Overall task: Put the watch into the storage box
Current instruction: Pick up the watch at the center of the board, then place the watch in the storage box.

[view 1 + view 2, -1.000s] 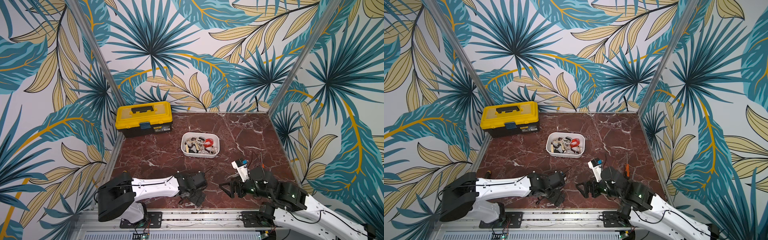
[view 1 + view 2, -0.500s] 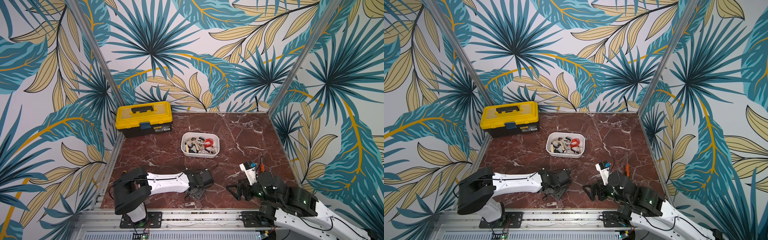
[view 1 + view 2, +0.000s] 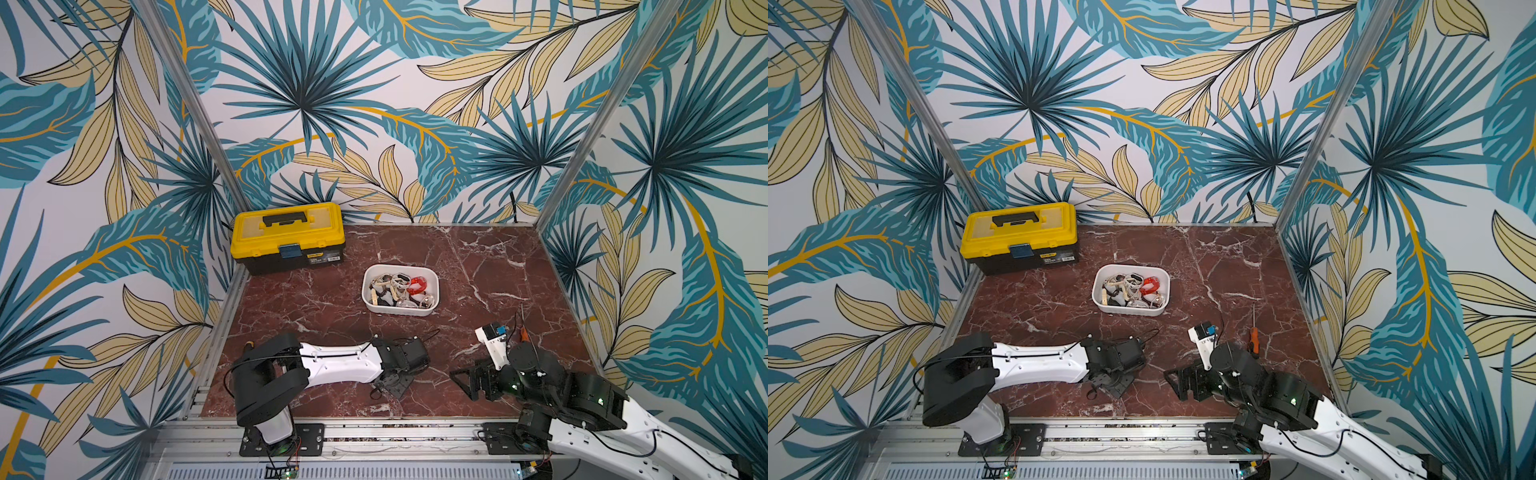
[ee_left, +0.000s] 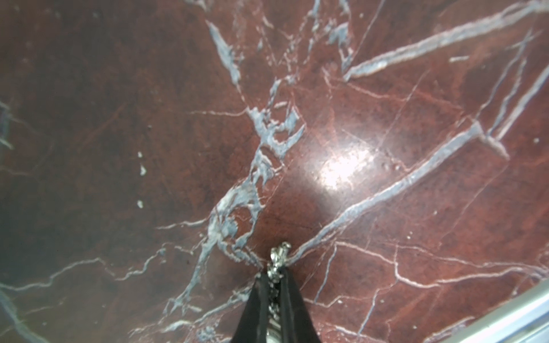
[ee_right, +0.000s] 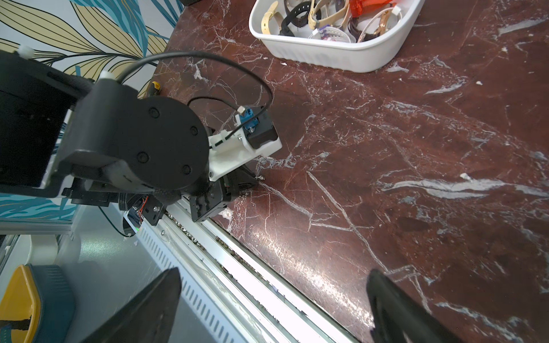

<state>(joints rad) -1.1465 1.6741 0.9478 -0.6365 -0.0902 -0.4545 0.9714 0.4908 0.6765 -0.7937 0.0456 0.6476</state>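
Watch (image 4: 278, 258), silver metal links: pinched in my closed left gripper (image 4: 274, 277) near the red marble desk's (image 4: 386, 118) front edge, well apart from the shallow white plastic storage box (image 3: 401, 311). Right gripper (image 5: 273, 271): jaws wide, empty.

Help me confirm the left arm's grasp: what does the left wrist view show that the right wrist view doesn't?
Only the left wrist view: a close-up of the left gripper shut on the silver metal-link watch. Only the right wrist view: the shallow white plastic storage box filled with other watches, the left arm seen from outside, and the right gripper open and empty. Both: the red-brown marble tabletop and the aluminium rail along its edge.
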